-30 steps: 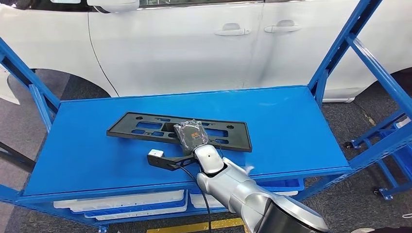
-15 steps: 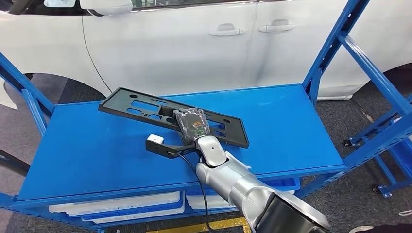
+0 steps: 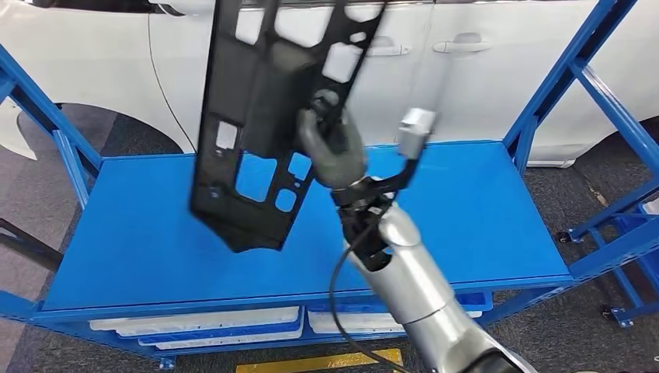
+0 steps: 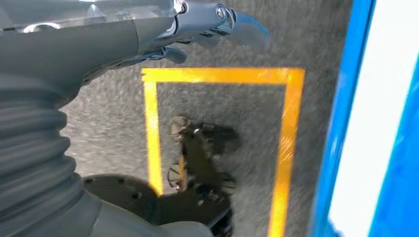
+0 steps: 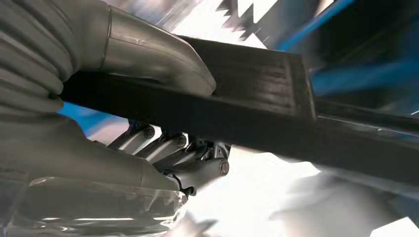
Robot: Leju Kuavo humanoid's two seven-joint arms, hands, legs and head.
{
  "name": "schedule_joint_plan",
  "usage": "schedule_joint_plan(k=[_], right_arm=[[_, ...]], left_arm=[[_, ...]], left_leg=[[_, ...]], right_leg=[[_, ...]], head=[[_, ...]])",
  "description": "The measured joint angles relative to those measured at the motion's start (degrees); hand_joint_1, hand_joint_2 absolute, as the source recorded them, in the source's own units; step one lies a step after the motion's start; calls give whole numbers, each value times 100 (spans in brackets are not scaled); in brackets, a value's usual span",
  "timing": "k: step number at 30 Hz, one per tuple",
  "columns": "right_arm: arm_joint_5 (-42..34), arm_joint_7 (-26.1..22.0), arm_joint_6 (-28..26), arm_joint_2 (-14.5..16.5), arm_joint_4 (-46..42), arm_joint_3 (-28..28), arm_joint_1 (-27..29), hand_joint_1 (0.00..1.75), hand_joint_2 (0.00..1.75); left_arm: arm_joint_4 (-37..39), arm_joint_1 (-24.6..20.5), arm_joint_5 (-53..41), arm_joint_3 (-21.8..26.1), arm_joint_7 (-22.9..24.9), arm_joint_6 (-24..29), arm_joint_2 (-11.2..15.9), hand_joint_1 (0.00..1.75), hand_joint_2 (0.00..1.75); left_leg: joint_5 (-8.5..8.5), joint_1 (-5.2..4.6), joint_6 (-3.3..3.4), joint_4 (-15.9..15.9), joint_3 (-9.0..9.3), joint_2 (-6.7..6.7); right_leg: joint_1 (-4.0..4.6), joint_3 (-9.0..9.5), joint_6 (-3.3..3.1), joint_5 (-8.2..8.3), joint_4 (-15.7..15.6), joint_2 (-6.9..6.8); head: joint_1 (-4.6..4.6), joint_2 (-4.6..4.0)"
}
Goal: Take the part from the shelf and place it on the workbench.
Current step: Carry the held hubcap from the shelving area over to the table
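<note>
The right hand (image 3: 330,148) grasps the part (image 3: 264,124), a long black plastic panel with rectangular cut-outs, and holds it in the air above the shelf (image 3: 466,210), clear of the blue top surface. The panel stands nearly on end, its upper portion running past the top of the head view and its lower end hanging over the left half of the shelf. In the right wrist view the thumb (image 5: 163,59) lies over one face of the panel bar (image 5: 257,118) and the fingers (image 5: 188,158) curl against the opposite face, so the grip encloses the bar. A black bracket carrying a small grey camera (image 3: 416,124) projects from the right wrist beside the panel. Behind the shelf stands a white car (image 3: 482,85), its door handles level with the raised panel. Blue uprights (image 3: 559,85) frame the shelf on both sides. White trays (image 3: 217,322) sit on the lower tier. The left hand (image 4: 197,29) hangs above a grey floor marked with yellow tape (image 4: 217,75); its fingers are loosely curled and contain nothing.
</note>
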Motion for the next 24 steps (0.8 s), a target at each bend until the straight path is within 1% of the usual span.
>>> schedule_joint_plan(k=[1,2,4,5,6,7,8,9,10,11,12,13,14,15,16,17,19,20,21,22,24], right_arm=[[-239,-85,390,-98,-470,-100,131,175,175],[-349,-161,694,-176,-885,-173,282,175,175],[-450,-248,1138,-281,-1567,-243,587,175,175],[-478,-256,1290,-315,-1826,-241,711,175,175],[-500,-255,1399,-342,-2037,-228,801,175,175],[-522,-245,1469,-369,-2214,-209,869,175,175],[-541,-227,1504,-396,-2347,-188,916,175,175],[-562,-204,1523,-422,-2450,-167,951,175,175],[-579,-179,1531,-445,-2521,-145,974,175,175],[-584,-157,1535,-464,-2566,-124,987,175,175],[-569,-141,1535,-482,-2601,-104,995,175,175],[-540,-129,1528,-498,-2630,-85,1000,175,175],[-496,-123,1512,-514,-2653,-68,1005,175,175],[-435,-128,1495,-531,-2670,-51,1012,175,175],[-374,-152,1481,-550,-2678,-34,1024,175,175],[-315,-189,1474,-574,-2679,-17,1043,175,175],[-240,-272,1479,-633,-2670,14,1086,175,175],[-227,-296,1484,-666,-2664,25,1101,175,175],[-226,-309,1490,-696,-2659,32,1108,175,175],[-237,-312,1502,-728,-2650,39,1110,175,175],[-279,-294,1540,-800,-2628,53,1109,175,175]], left_arm=[[0,20,11,33,-96,31,0,0,175],[0,37,14,59,-176,59,0,0,175],[0,50,39,99,-265,89,5,0,175],[0,48,54,119,-293,102,8,0,175],[0,43,66,142,-307,120,10,0,175],[0,39,67,165,-308,143,13,0,175],[0,36,65,183,-295,171,13,0,175],[0,36,63,197,-268,199,13,0,175],[0,39,60,207,-238,226,16,0,175],[0,39,60,212,-212,251,22,0,175],[0,36,60,216,-195,276,30,0,175],[0,27,60,219,-189,299,40,0,175],[0,16,63,221,-185,320,48,0,175],[0,5,67,226,-181,341,52,0,175],[0,-3,72,232,-173,358,55,0,175],[0,-6,82,239,-162,373,54,0,175],[0,-6,109,252,-142,403,51,0,175],[0,-6,123,257,-138,412,50,0,175],[0,-9,132,263,-135,419,48,0,175],[0,-16,137,270,-132,421,47,0,175],[0,-23,140,289,-115,425,50,0,175]], left_leg=[[-11,-3,-23,-4,2,-4],[-22,-5,-53,-15,10,-1],[-58,-9,-112,-33,50,18],[-124,-14,-135,30,41,35],[-243,-18,-154,200,-20,50],[-414,-12,-165,499,-149,66],[-603,-11,-178,877,-323,77],[-750,-7,-190,1246,-498,82],[-814,-6,-200,1486,-613,85],[-769,-6,-204,1516,-627,86],[-621,-4,-203,1309,-523,88],[-419,-3,-195,923,-323,90],[-264,-6,-179,533,-120,91],[-145,-13,-155,222,37,89],[-92,-22,-129,55,117,84],[-86,-32,-100,23,122,78],[-22,-25,-31,4,89,78],[15,-17,10,-13,68,84],[55,-9,50,-33,39,95],[95,-5,79,-43,1,106],[169,-11,102,-37,-104,116]], right_leg=[[21,79,-30,33,-176,-4],[36,101,-49,13,-222,-2],[10,144,-83,21,-278,15],[-12,178,-102,29,-318,17],[-33,210,-120,38,-357,16],[-40,234,-135,39,-375,13],[-37,242,-149,33,-376,13],[-32,242,-158,30,-363,12],[-28,240,-164,27,-346,12],[-26,236,-165,26,-325,15],[-27,232,-159,23,-302,19],[-27,230,-148,15,-278,23],[-20,223,-132,5,-254,26],[-11,213,-111,-1,-231,28],[-2,202,-87,0,-215,28],[4,191,-59,10,-209,28],[0,170,8,23,-203,28],[-9,140,45,-44,-152,26],[-19,79,82,-191,-10,25],[-37,-24,117,-417,257,24],[-66,-286,174,-898,1017,22]], head=[[2,0],[5,0],[9,-1],[3,-1],[-7,-1],[-14,-1],[-21,-1],[-25,-1],[-24,-1],[-27,-1],[-29,-1],[-31,-1],[-32,-1],[-31,-1],[-30,-1],[-28,-1],[-28,-1],[-24,-1],[-20,0],[-16,0],[-13,0]])
